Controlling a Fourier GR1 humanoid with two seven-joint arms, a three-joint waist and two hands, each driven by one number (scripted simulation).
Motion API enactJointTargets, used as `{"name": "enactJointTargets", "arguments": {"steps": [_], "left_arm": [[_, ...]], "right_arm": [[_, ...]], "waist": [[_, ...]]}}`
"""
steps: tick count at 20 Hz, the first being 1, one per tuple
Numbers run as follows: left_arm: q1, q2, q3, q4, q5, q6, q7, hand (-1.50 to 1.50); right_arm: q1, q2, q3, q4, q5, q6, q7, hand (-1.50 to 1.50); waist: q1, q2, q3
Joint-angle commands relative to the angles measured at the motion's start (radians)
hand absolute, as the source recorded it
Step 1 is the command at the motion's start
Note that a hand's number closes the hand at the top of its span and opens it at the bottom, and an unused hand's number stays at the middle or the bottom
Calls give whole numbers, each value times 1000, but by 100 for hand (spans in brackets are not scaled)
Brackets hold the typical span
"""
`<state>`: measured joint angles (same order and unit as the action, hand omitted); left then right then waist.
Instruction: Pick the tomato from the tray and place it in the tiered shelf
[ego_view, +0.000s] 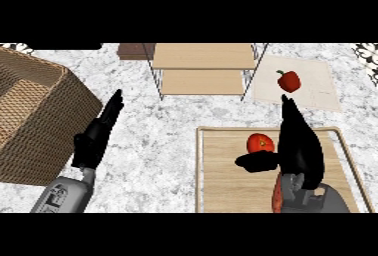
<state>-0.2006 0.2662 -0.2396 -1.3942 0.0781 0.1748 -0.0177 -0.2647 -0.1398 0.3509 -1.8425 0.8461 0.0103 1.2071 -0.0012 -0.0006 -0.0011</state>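
Note:
A red tomato (259, 143) lies on the wooden tray (221, 185) at the lower right. My right hand (299, 145) hovers just right of the tomato, fingers straight and pointing away, thumb (255, 161) spread out below the tomato. The hand is open and does not close round it. The tiered shelf (203, 65) with two light wooden levels stands at the top middle. My left hand (100, 132) rests open at the left, fingers straight, beside the basket.
A large wicker basket (33, 115) fills the left side. A red bell pepper (289, 80) lies on a beige mat (317, 85) right of the shelf. A brown block (135, 51) sits left of the shelf's top.

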Motion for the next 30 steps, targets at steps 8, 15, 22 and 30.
{"name": "enactJointTargets", "arguments": {"steps": [8,15,22,30], "left_arm": [[-7,-27,-2,-42,-46,15,63,0],[-37,-25,57,14,-24,-37,22,0],[-38,-41,60,-33,-61,-27,82,0],[49,-33,94,-97,-48,-98,63,0]], "right_arm": [[7,122,-36,49,103,100,153,-150],[13,139,-68,90,131,97,112,-150],[31,119,-185,192,107,94,-37,-150],[96,139,-93,184,107,12,-19,-150]], "waist": [[2,-1,1],[-2,1,1],[-1,1,1],[3,-1,1]]}}
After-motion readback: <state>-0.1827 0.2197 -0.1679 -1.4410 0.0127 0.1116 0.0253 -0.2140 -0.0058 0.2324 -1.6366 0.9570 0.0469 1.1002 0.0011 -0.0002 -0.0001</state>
